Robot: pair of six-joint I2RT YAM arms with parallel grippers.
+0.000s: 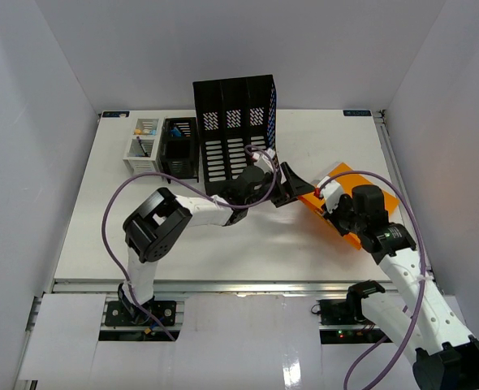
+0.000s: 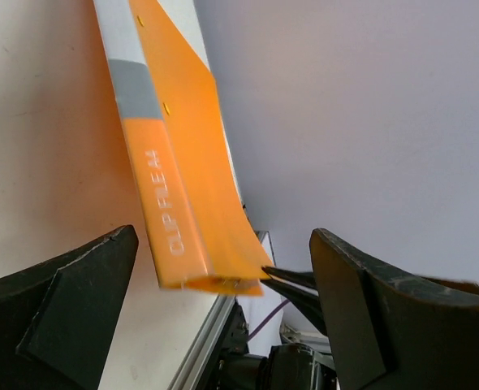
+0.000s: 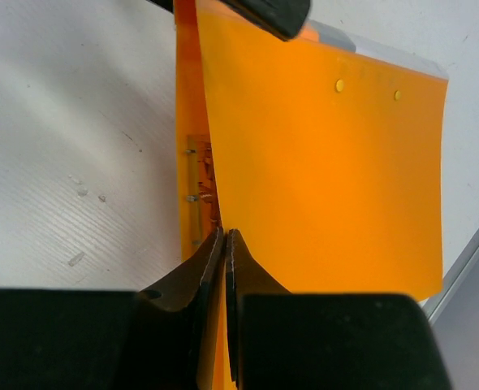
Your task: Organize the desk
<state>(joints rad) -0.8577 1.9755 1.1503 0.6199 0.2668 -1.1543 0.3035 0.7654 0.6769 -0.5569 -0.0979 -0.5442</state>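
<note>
An orange clip file (image 1: 349,176) with a grey band stands tilted on its edge on the right half of the white desk (image 1: 248,244). My right gripper (image 1: 330,197) is shut on the near edge of its cover (image 3: 329,179); the jaws (image 3: 225,237) pinch the sheet just beside the metal clip. My left gripper (image 1: 296,185) is open wide at the file's other end. In the left wrist view the file's spine (image 2: 183,162), lettered CLIP FILE, hangs between the spread fingers (image 2: 223,236) without touching either. The right gripper's thin tips (image 2: 292,280) show at the file's corner.
A black slotted file rack (image 1: 235,134) stands upright at the back centre, right behind my left arm. To its left sit a black organiser (image 1: 179,148) and a white pen holder (image 1: 144,146). A metal rail (image 1: 248,284) runs along the front edge, and pale grey walls close in the sides.
</note>
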